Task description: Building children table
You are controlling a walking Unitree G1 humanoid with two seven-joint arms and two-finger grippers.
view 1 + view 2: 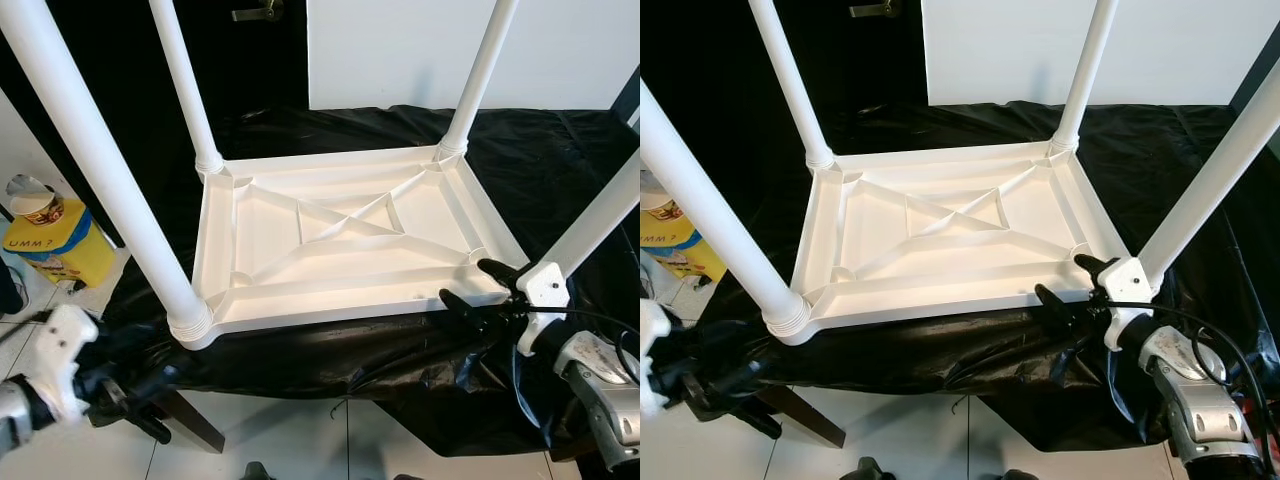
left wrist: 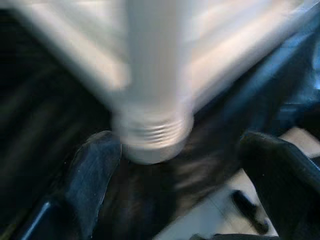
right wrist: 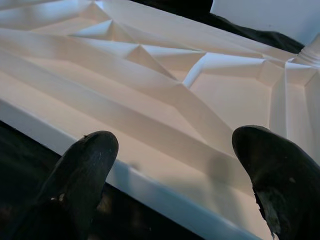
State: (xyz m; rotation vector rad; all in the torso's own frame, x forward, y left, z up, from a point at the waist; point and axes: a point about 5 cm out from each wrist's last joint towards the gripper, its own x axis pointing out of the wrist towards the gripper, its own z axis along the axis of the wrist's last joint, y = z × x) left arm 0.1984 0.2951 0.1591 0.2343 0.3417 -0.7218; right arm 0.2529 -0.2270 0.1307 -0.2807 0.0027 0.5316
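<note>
A white plastic children's table [image 1: 340,235] lies upside down on a black cloth [image 1: 570,150]. Its ribbed underside faces up. White legs rise from the corners: the near-left leg [image 1: 110,170], the far-left leg [image 1: 185,85] and the far-right leg [image 1: 478,75]. The near-right leg [image 1: 600,220] slants up by the near-right corner, its base hidden behind my right wrist. My right gripper [image 1: 475,285] is open at the table's near edge by that corner, its fingers [image 3: 82,165] astride the rim. My left gripper [image 1: 140,400] is open, low and in front of the near-left leg's threaded base [image 2: 152,135].
A yellow box [image 1: 60,250] with a cup on it stands on the tiled floor [image 1: 290,430] at the left. A white panel [image 1: 420,50] leans at the back. A dark support leg [image 1: 195,420] slants under the cloth's near edge.
</note>
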